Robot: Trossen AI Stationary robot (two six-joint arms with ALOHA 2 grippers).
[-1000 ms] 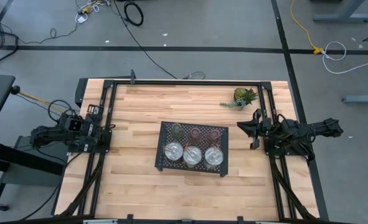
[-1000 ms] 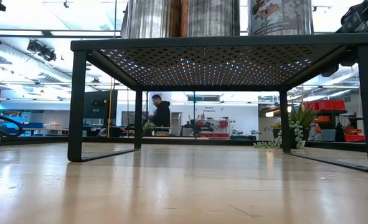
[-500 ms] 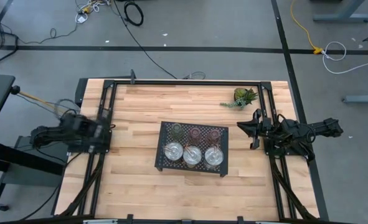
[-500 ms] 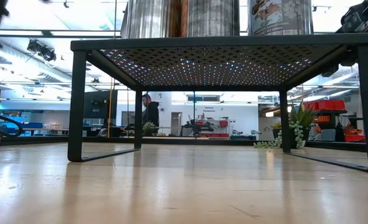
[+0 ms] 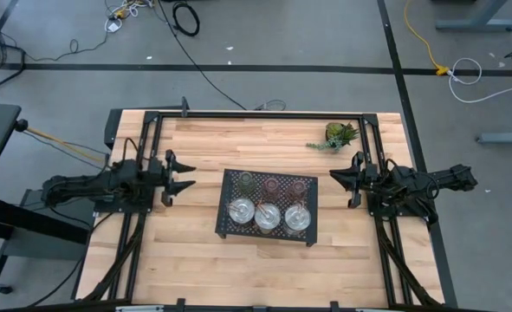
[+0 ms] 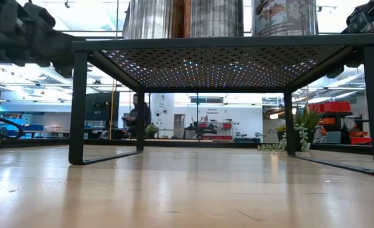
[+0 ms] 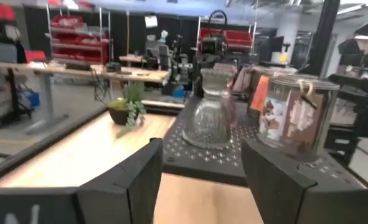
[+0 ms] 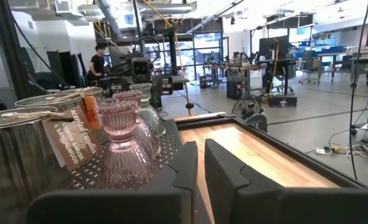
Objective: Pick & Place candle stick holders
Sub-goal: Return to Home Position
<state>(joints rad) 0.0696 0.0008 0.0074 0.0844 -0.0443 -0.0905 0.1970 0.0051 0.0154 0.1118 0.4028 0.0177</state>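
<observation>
A black perforated tray (image 5: 223, 227) stands on legs at the table's middle. On it stand three silver holders (image 5: 242, 210) (image 5: 268, 217) (image 5: 296, 217) in the near row. In the far row stand an olive-green holder (image 5: 246, 180) and two pink holders (image 5: 271, 184) (image 5: 299, 185). My left gripper (image 5: 184, 173) is open, left of the tray and clear of it. Its wrist view shows the olive-green holder (image 7: 212, 118) and a silver one (image 7: 292, 118) ahead. My right gripper (image 5: 344, 184) is shut, right of the tray, facing a pink holder (image 8: 121, 146).
A small green plant (image 5: 338, 136) sits at the table's far right. Black frame rails (image 5: 152, 130) run along the table's left, right and far sides. Bare wood lies near and far of the tray. A person (image 6: 136, 117) walks in the room behind.
My left arm has reached out from its folded place at the table's left edge toward the tray. Its gripper now stands beside the tray's left side and has come into the low view at the upper left. The holders have kept still.
</observation>
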